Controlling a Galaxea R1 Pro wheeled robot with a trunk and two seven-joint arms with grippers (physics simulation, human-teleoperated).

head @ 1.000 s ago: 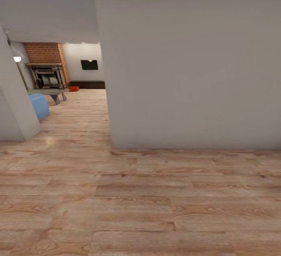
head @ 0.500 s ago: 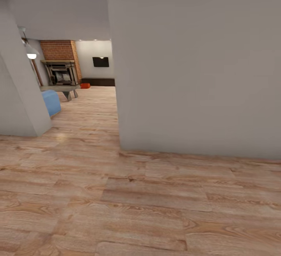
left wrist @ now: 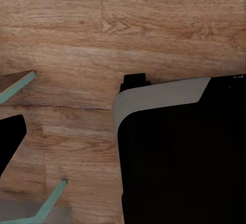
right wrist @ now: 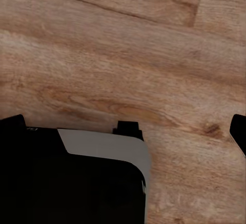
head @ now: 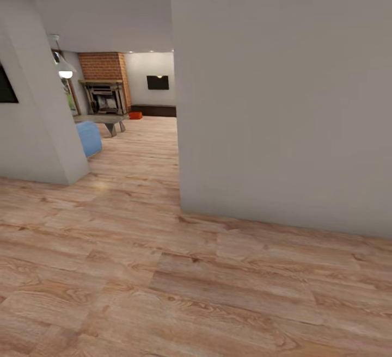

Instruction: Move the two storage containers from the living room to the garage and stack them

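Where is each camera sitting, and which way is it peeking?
Head view: up on the robot's head, facing a pale grey wall and a doorway to a far red-brick fireplace and small orange-red bin.
Left wrist view: on the left arm, facing down at the wood-plank floor, with the robot's black-and-grey base showing.
Right wrist view: on the right arm, also facing down, base showing.
All three share the plank floor.

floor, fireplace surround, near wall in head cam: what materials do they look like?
Floor: pale wood planks, likely laminate; visible grain, knots and board seams, faint sheen.
Fireplace surround: red brick, matte; mortar lines are barely resolved at this distance.
Near wall: smooth painted plaster or drywall, light grey, matte, with no texture showing.
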